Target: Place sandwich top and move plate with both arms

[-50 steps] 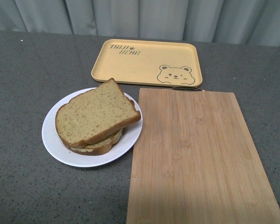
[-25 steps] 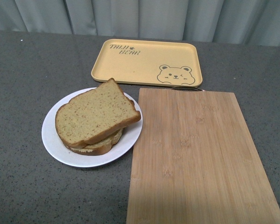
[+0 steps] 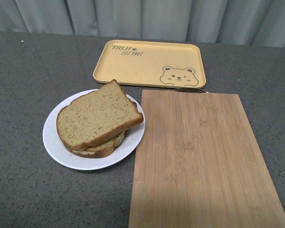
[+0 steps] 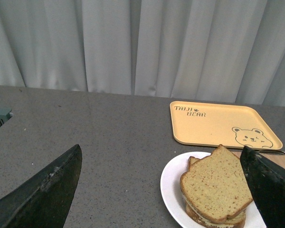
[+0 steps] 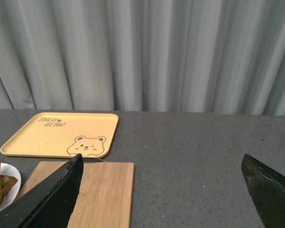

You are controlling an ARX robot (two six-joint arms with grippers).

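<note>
The sandwich top [image 3: 97,115], a wide brown speckled slice with a darker crust, lies on a stack of paler slices on the round white plate [image 3: 57,149] at the left of the grey table. In the left wrist view the slice [image 4: 216,184] and plate [image 4: 173,190] sit between the black fingers [image 4: 47,194] of my left gripper [image 4: 161,190], which is open and held back from them. My right gripper [image 5: 164,190] is open and empty over bare table beside the board. Neither arm shows in the front view.
A bamboo cutting board [image 3: 199,161] lies right of the plate, almost touching it. A yellow bear tray [image 3: 149,63] sits behind both, also in the right wrist view [image 5: 61,133]. Grey curtains [image 3: 142,16] close the far edge.
</note>
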